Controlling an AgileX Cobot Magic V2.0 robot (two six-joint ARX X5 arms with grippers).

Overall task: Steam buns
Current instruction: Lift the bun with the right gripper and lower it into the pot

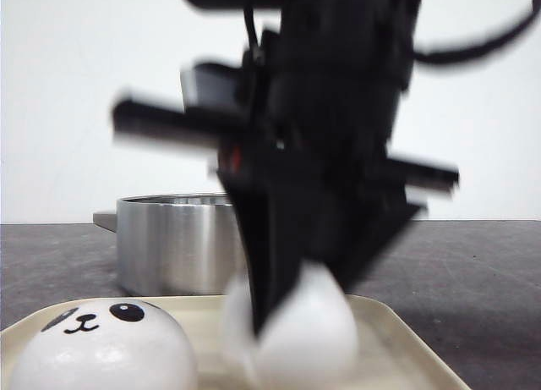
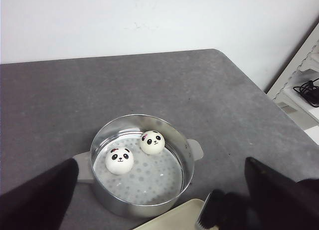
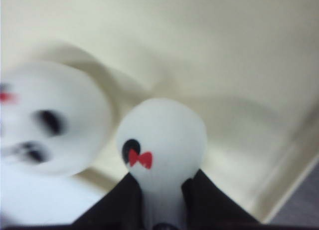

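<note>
Two panda-faced buns [image 2: 119,160] [image 2: 152,142] lie inside the steel steamer pot [image 2: 185,160]. My left gripper [image 2: 160,166] hangs above the pot, open and empty, its dark fingers [image 2: 40,195] far apart. My right gripper [image 3: 162,190] is shut on a third bun [image 3: 164,135], which has a red bow by one ear and is squeezed narrow between the fingers. In the front view this bun [image 1: 304,331] sits low over the cream tray [image 1: 397,339] under the blurred black arm. A fourth bun [image 1: 101,348] rests on the tray to its left; the right wrist view shows it [image 3: 45,120] blurred.
The pot [image 1: 169,246] stands on the dark grey table [image 2: 149,85] just behind the tray [image 2: 174,220]. A white wall runs along the back. White shelving with cables [image 2: 306,85] stands past the table's right edge.
</note>
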